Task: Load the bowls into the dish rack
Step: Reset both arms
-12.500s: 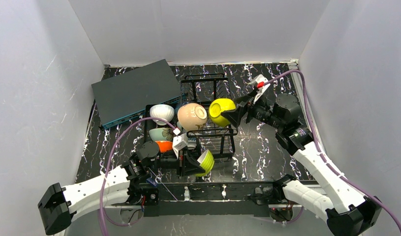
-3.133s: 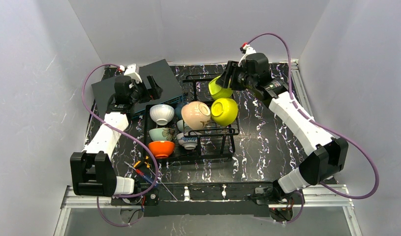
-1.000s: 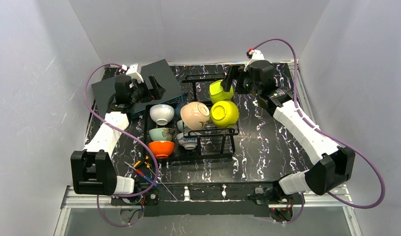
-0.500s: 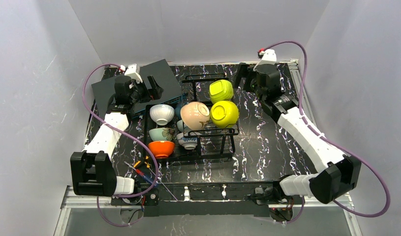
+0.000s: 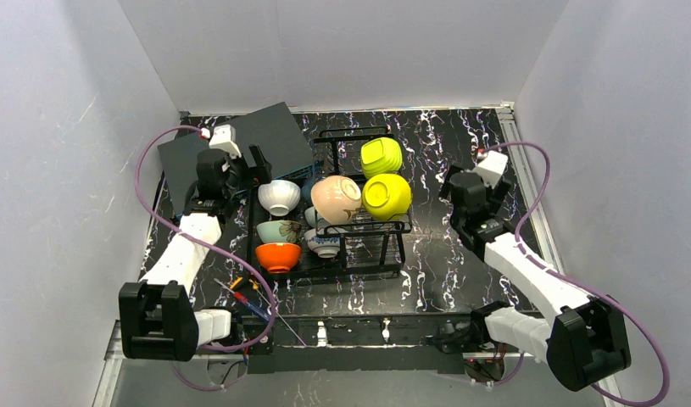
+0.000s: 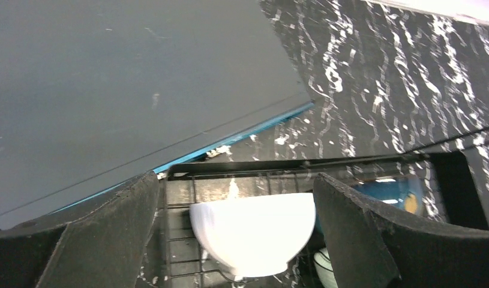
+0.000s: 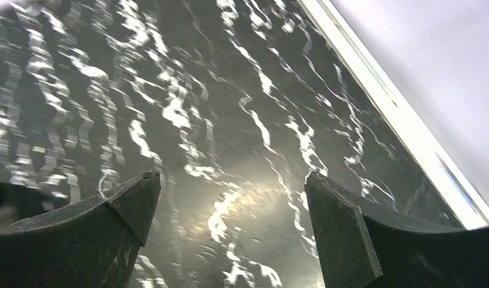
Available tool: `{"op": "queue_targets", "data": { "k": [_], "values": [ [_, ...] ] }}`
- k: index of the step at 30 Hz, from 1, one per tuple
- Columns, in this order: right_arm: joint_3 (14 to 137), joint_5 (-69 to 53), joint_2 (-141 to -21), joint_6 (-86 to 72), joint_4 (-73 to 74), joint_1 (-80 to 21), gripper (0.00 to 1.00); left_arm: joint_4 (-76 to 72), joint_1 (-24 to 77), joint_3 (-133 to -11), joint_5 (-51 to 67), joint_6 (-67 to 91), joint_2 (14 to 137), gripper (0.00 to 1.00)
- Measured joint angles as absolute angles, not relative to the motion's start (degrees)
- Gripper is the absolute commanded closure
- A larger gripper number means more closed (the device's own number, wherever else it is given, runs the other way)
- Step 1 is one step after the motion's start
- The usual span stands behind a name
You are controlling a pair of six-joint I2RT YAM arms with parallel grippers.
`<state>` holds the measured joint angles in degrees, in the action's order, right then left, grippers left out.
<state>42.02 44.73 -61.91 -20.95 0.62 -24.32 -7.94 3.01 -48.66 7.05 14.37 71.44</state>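
Across the black marbled table (image 5: 448,254), the biggest item is the dark grey box (image 5: 240,148), which lies flat at the far left. Its near edge runs just beside the dish rack (image 5: 352,133), a black wire frame at the table's middle.

All the bowls in view sit in that rack. On its right side a yellow-green bowl (image 5: 381,156) lies farthest back, and the bright yellow bowl (image 5: 387,195) is just in front of it. The pinkish beige bowl (image 5: 336,198) is tipped on its side, close against the bright yellow one's left. The white bowl (image 5: 279,196) stands at the far left, with the mint-green bowl (image 5: 279,231) and then the orange bowl (image 5: 277,255) in front of it. The small blue-and-white bowl (image 5: 325,244) sits below the beige one. The dark blue bowl (image 6: 389,192) is mostly hidden behind it.

The left gripper (image 6: 234,179) hangs over the rack's far-left corner, jaws spread wide and empty, with the white bowl beyond them. The right gripper (image 7: 230,177) is well apart from the rack on the right, also wide open and holding nothing, over bare table.
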Motion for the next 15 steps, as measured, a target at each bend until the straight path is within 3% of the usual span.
{"op": "queue_targets", "data": {
  "k": [7, 15],
  "values": [
    [26.9, 50.6, -60.8, -19.3, -5.8, -23.6, 0.01, -10.9, 3.1, -39.1, -9.2, 14.4, 62.9, 0.02],
    [21.6, 51.9, -62.2, -14.7, -14.7, -22.9, 0.01, -13.3, 3.0, -26.0, -28.1, 13.1, 48.8, 0.02]
  ]
}}
